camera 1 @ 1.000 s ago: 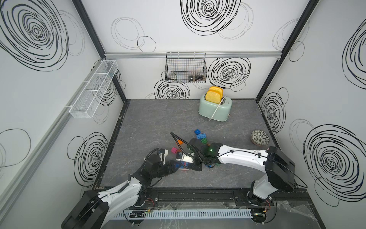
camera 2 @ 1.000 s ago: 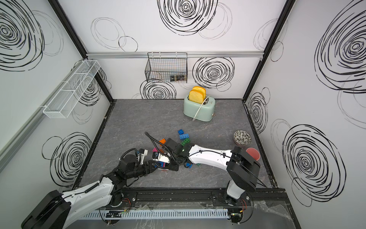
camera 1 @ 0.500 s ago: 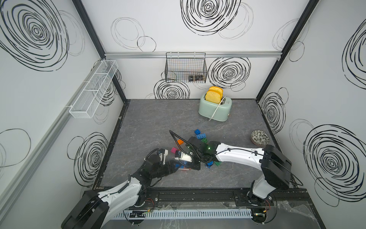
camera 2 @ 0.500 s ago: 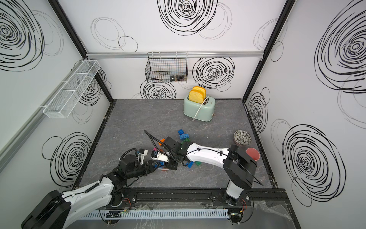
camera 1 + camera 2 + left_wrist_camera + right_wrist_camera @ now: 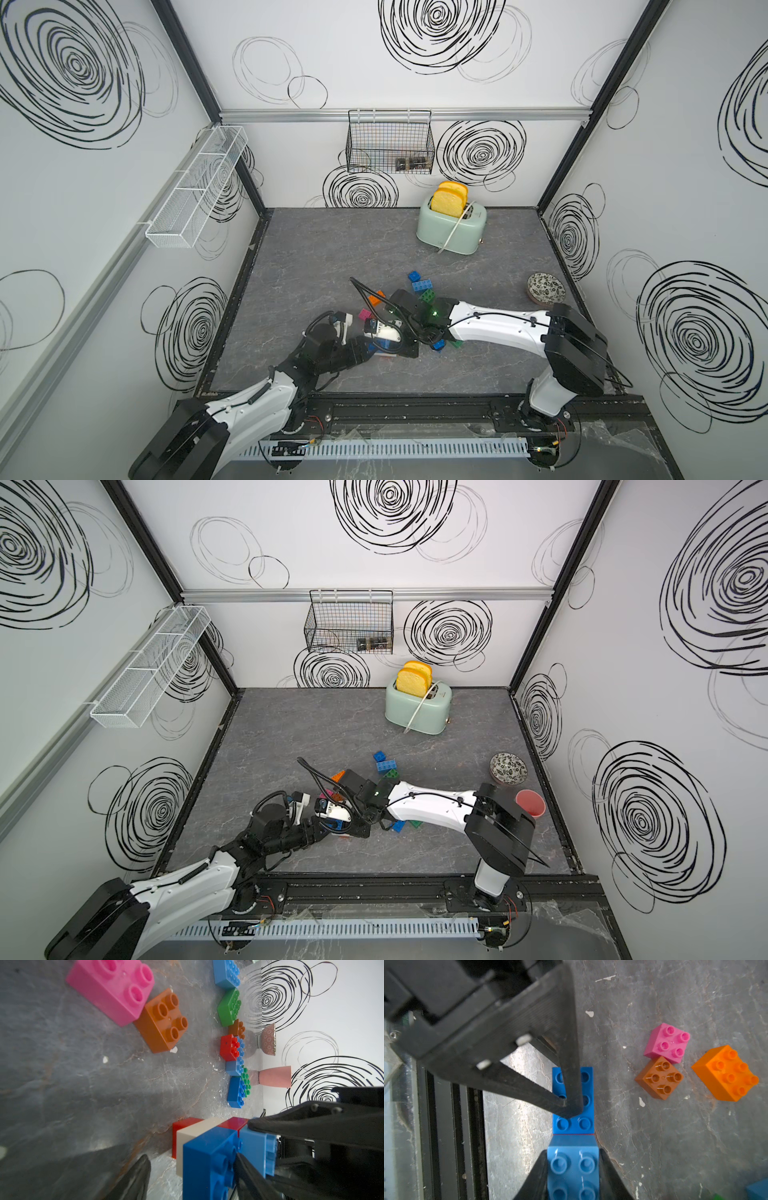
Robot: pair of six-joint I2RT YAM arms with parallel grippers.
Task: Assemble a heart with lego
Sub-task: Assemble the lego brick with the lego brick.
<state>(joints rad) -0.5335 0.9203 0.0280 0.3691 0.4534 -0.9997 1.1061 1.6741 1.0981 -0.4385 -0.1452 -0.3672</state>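
Observation:
A small lego stack, with a blue oblong brick [image 5: 586,1124] on top and white [image 5: 187,1136] and red [image 5: 187,1124] below, stands on the grey floor near the front. My right gripper [image 5: 573,1152] is shut on a blue square brick [image 5: 573,1169] held against that stack's end, over a red brick [image 5: 233,1122]. My left gripper [image 5: 191,1155] is open. One of its fingers [image 5: 571,1084] rests on the blue oblong's studs and the other [image 5: 135,1178] stands clear. Pink [image 5: 667,1043], brown [image 5: 659,1077] and orange [image 5: 726,1073] bricks lie loose nearby.
More blue [image 5: 422,285], green [image 5: 428,296] and red [image 5: 228,1047] bricks lie behind my arms. A mint toaster [image 5: 451,232] stands at the back, with a patterned bowl [image 5: 546,286] and a pink cup [image 5: 530,804] at the right. A wire basket [image 5: 390,141] hangs on the back wall.
My right arm has shifted slightly left with the blue square brick still gripped. The left arm has not visibly moved.

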